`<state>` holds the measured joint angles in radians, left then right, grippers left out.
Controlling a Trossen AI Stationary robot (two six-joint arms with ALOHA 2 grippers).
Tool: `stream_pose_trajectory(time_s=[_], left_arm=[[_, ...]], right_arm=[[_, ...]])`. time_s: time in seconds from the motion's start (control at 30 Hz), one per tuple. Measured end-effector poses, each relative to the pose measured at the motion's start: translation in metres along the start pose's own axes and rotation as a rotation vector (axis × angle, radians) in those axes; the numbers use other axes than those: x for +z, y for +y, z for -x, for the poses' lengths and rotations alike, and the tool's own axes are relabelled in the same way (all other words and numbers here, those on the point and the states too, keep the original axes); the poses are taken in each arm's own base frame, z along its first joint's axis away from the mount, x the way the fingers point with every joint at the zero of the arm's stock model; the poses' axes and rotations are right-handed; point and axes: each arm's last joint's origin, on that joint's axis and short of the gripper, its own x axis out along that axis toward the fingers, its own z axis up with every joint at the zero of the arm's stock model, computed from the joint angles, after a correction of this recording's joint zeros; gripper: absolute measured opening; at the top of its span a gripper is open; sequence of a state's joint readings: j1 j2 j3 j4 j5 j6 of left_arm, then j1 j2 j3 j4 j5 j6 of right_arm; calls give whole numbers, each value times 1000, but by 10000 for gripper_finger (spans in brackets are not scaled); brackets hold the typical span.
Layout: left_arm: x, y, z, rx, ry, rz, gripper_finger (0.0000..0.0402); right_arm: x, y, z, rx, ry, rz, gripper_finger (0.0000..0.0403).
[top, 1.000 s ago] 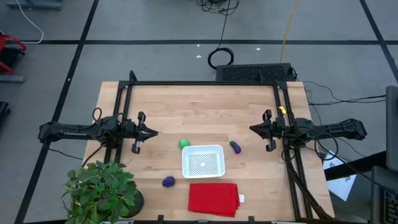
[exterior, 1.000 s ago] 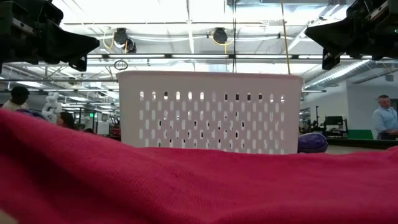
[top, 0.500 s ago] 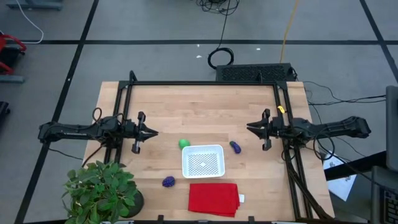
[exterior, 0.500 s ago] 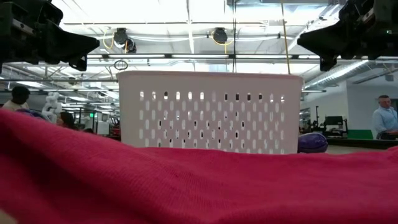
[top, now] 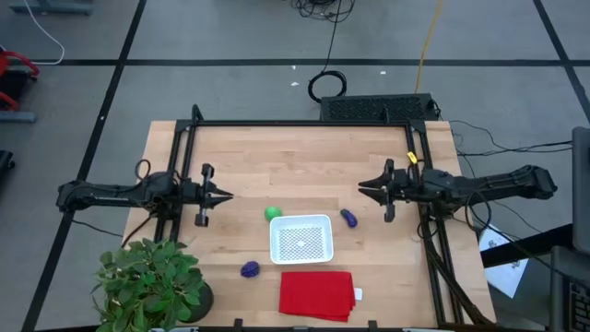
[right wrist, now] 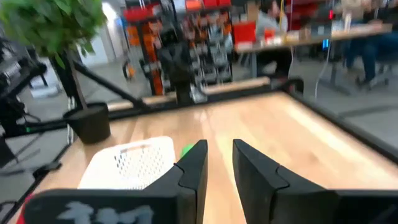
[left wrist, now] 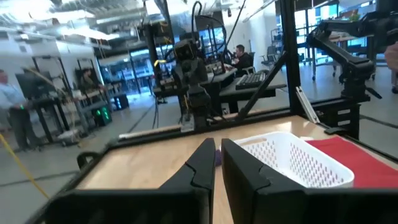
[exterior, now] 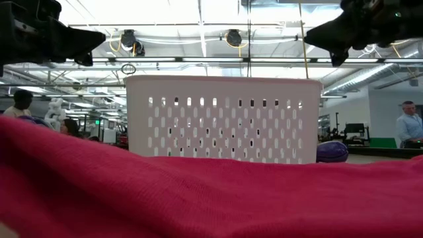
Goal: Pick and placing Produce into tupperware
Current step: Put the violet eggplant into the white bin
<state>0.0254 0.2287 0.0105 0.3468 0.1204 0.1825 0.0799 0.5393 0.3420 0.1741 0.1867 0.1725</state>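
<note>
High view: the white tupperware [top: 300,238] sits toward the worktop's [top: 304,157] near edge, empty, with the green produce piece [top: 273,213] just off its far-left corner, the elongated purple piece [top: 348,218] beside its right side and the roundish purple piece [top: 249,269] near its near-left corner. The left gripper [top: 226,195] hovers over the left edge with fingers nearly together, holding nothing. The right gripper [top: 362,188] hovers by the right edge, fingers [right wrist: 252,171] slightly parted and empty.

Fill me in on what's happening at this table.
Nothing is held yet. The white tupperware sits empty, with the green piece, the elongated purple piece and the round purple piece lying around it on the table. The right pincer hovers slightly open near the elongated piece; the left pincer waits shut.
</note>
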Motion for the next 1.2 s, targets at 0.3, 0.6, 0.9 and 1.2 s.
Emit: stream_pose_trajectory(time_s=[0.3, 0.6, 0.9, 1.2], left_arm=[[0, 0, 0, 0, 3, 1, 31], [5, 1, 0, 11, -47, -94, 31], [3, 1, 0, 8, -34, -102, 31], [2, 0, 0, 5, -21, -100, 31]], right_arm=[[34, 8, -16, -44, 177, -22, 50], [55, 4, -35, -131, 417, -129, 5], [69, 1, -53, -223, 707, -219, 1], [74, -5, -78, -227, 961, -335, 0]])
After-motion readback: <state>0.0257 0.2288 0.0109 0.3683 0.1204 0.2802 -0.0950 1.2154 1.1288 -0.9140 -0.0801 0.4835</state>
